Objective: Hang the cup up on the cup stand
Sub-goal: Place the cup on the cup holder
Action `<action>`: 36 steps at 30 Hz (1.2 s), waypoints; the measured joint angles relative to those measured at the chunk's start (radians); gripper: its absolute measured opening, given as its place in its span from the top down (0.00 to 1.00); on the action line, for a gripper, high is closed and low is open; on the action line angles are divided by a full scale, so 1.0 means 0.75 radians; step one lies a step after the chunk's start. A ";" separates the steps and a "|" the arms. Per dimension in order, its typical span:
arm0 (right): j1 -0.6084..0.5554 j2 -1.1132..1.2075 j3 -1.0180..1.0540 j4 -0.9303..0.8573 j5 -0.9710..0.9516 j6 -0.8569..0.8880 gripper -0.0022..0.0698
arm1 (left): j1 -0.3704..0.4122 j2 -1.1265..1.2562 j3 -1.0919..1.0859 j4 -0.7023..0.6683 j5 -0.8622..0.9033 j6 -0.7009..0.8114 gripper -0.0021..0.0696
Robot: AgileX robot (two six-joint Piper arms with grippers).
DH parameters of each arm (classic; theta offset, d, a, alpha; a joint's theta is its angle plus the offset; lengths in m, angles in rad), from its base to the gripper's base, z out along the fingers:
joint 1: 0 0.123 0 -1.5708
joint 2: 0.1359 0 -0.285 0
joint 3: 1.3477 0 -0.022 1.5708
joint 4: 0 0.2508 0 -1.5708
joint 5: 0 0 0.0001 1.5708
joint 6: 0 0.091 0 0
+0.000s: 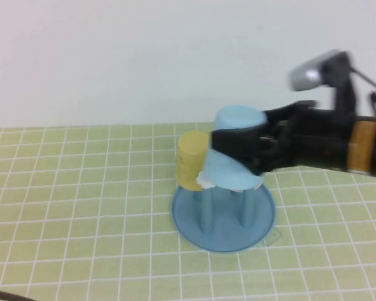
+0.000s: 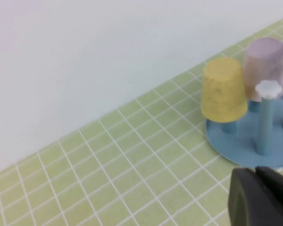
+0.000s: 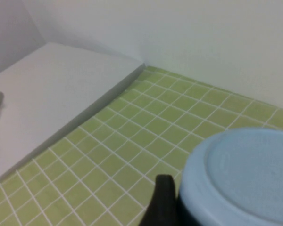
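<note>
The light blue cup (image 1: 238, 119) hangs upside down and tilted over the cup stand (image 1: 222, 233). Its rim is level with the tops of the front pegs, beside a white cap (image 1: 206, 181). My right gripper (image 1: 230, 145) reaches in from the right and is open around the cup's middle. In the right wrist view the cup's bottom (image 3: 247, 172) fills the corner, with one black finger (image 3: 164, 202) against its side. My left gripper (image 2: 257, 178) is shut with nothing in it, high over the mat just short of the stand's base (image 2: 243, 143).
A yellow cup (image 1: 192, 160) sits upside down on the stand's back left peg. A pale pink cup (image 2: 265, 61) sits on another peg behind it, hidden in the high view. A bare peg with a white cap (image 2: 268, 89) stands in front. Green gridded mat lies to the left.
</note>
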 joint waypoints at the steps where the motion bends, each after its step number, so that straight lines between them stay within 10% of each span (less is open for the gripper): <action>1: 0.023 0.034 -0.027 0.007 0.029 0.000 0.13 | 0.000 0.000 0.000 0.013 0.000 0.000 0.97; 36: 0.145 0.438 -0.202 0.050 0.203 -0.284 0.08 | 0.000 0.000 0.000 0.180 -0.007 -0.098 0.97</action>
